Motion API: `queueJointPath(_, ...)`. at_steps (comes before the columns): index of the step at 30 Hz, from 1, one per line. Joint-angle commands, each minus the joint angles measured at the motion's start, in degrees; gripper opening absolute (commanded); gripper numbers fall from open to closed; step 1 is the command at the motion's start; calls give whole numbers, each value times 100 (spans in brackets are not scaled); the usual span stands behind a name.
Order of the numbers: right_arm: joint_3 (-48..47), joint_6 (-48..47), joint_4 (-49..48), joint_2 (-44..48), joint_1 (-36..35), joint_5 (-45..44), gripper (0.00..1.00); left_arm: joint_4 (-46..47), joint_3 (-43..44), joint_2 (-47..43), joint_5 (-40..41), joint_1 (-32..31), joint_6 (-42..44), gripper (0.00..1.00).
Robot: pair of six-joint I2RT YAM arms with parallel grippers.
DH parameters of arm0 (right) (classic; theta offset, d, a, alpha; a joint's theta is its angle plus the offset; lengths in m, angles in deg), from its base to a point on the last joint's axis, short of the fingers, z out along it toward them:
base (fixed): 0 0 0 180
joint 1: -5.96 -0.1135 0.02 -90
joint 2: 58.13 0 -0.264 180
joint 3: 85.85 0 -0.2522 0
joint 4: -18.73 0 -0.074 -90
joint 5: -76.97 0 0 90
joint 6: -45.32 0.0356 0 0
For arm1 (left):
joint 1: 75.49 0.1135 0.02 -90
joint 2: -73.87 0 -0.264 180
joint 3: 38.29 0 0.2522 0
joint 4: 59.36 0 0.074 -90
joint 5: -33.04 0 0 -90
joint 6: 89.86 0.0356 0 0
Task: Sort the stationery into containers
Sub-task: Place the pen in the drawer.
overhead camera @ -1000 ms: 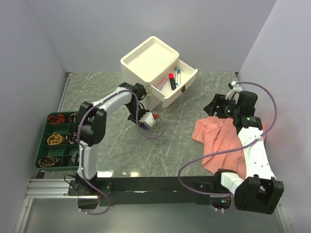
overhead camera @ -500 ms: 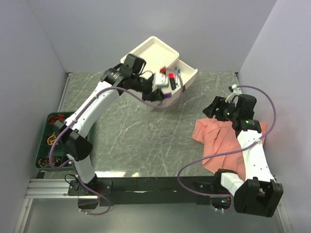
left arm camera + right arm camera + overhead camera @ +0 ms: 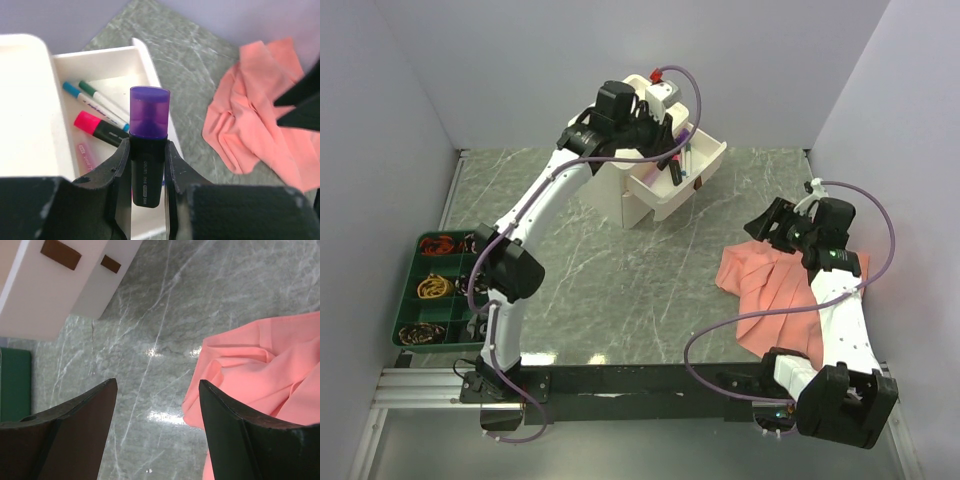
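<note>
Your left pincer (image 3: 148,150) clamps the purple highlighter (image 3: 149,112) over the open drawer (image 3: 90,52); your right pincer (image 3: 157,385) gapes wide, empty, by the cloth (image 3: 260,360).

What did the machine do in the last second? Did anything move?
The left pincer, shut on the purple highlighter, rose from low over the table and swung toward the back, ending above the open drawer. Nothing was let go. The right pincer stayed open, roughly in place by the pink cloth. The pens and the red-and-black marker in the drawer did not move.
</note>
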Motion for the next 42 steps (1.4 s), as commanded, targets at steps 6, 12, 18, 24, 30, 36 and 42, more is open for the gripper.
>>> queueJointPath(6,248,251,-207,230,168,125,74,886,45,413,718,45,-864,1)
queueJointPath(12,257,278,-250,159,186,160,74,948,-104,554,569,36,-486,14)
queueJointPath(18,231,549,-610,36,195,669,75,1106,-271,238,349,36,-231,57)
queueJointPath(24,-15,1077,-1670,-508,177,2100,73,1983,-920,-780,-249,89,-573,89)
queueJointPath(30,169,3080,-4386,-1220,177,3246,71,3310,-1976,-2046,401,623,-1057,100)
queueJointPath(36,-498,2660,-4023,-1914,54,3167,54,4023,-2408,-1987,1490,1449,-609,99)
queueJointPath(42,-1446,2265,-3521,-2635,-235,2894,38,4393,-1241,-602,685,2188,-486,65)
